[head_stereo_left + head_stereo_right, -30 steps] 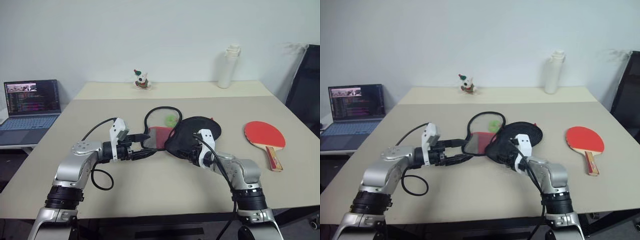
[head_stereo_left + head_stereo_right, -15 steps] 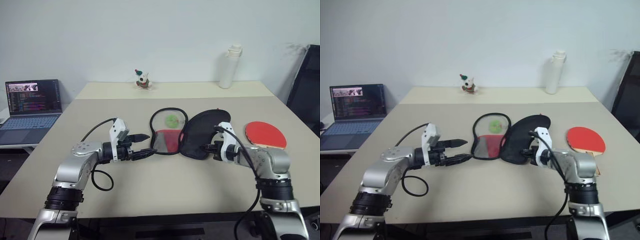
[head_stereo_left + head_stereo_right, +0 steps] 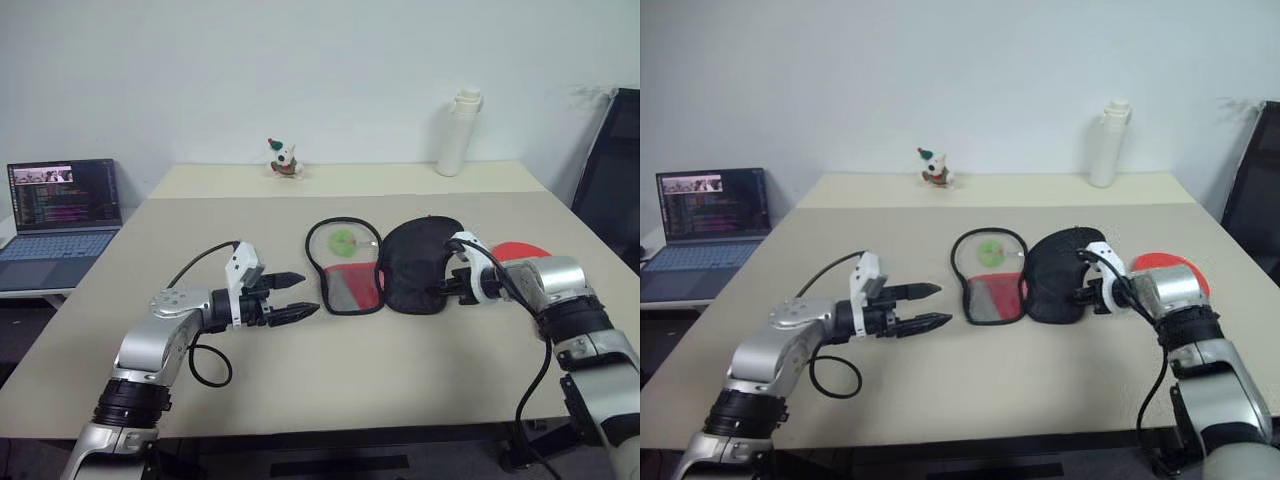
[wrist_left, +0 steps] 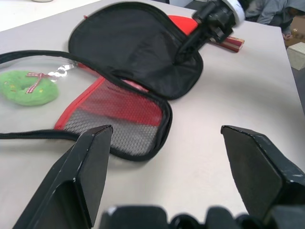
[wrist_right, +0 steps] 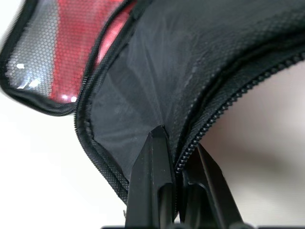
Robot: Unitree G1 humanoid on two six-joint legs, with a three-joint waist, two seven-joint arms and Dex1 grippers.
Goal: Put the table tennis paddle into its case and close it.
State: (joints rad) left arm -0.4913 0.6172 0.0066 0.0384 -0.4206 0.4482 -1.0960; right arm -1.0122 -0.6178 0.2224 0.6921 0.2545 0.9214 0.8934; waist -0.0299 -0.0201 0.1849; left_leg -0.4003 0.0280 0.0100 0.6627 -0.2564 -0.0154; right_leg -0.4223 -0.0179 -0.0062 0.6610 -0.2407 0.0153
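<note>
I see little of the paddle (image 3: 522, 250): my right gripper (image 3: 446, 290) hides most of it. The case (image 3: 385, 268) lies unzipped, a green plush ring (image 3: 343, 239) in its clear half. My right gripper pinches the black flap's edge; my left gripper (image 3: 303, 294) hangs spread beside the case.

An open laptop (image 3: 62, 208) sat off the desk's (image 3: 300, 380) left edge, screen lit. At the far edge stood a small toy figure (image 3: 284, 159) and — well to its right — a tall white bottle (image 3: 457, 133). A dark chair (image 3: 612, 176) stood rightward.
</note>
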